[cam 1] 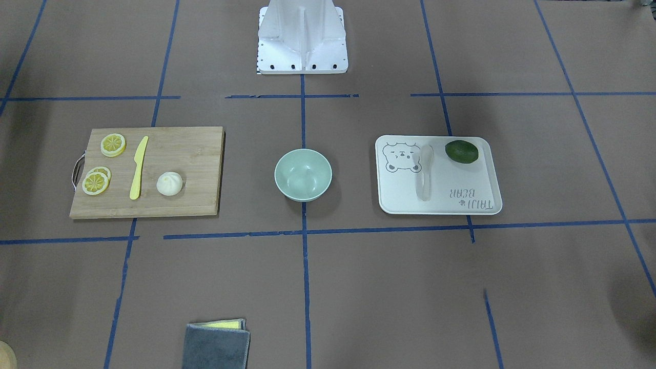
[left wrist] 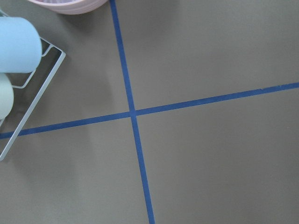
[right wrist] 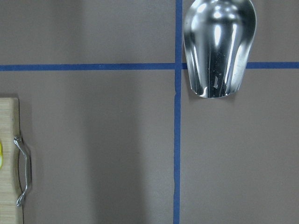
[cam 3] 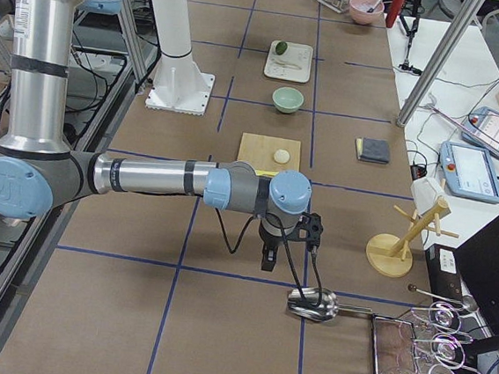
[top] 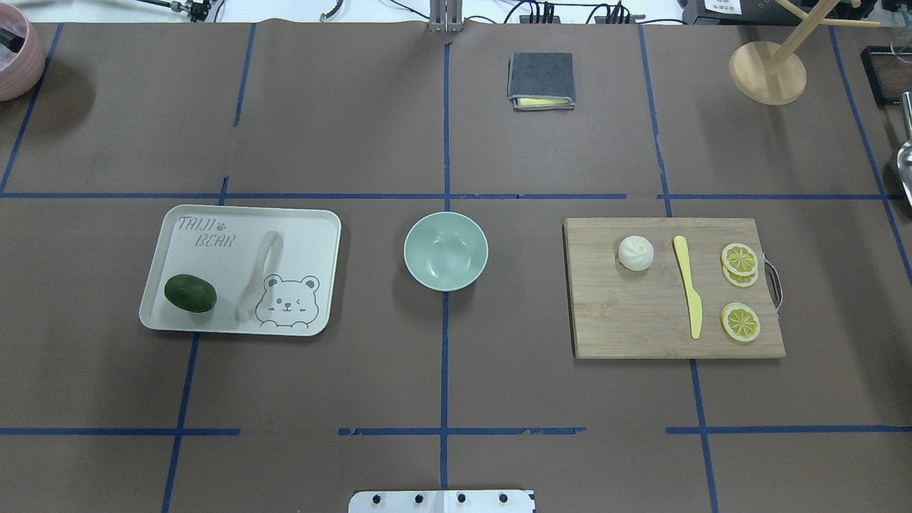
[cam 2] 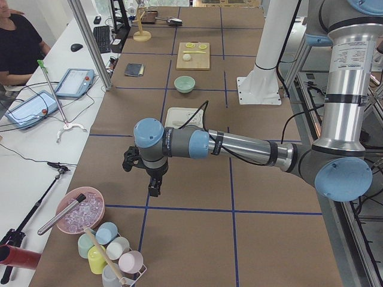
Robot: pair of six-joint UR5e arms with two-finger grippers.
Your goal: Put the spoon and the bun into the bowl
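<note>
The pale mint bowl [top: 446,251] stands at the table's middle. The off-white spoon [top: 260,274] lies on a cream bear tray [top: 306,228] on the robot's left. The white bun [top: 635,253] sits on a wooden cutting board [top: 627,320] on the robot's right. Neither gripper shows in the overhead or front views. The left gripper [cam 2: 154,185] hangs over the table's left end, far from the tray. The right gripper [cam 3: 267,259] hangs past the board's handle end. I cannot tell whether either is open or shut.
A dark green fruit [top: 190,293] lies on the tray. A yellow knife [top: 688,285] and lemon slices [top: 739,258] lie on the board. A grey cloth [top: 541,80] and a wooden stand [top: 767,71] sit far back. A metal scoop [right wrist: 218,42] lies near the right gripper, and cups [left wrist: 18,44] near the left.
</note>
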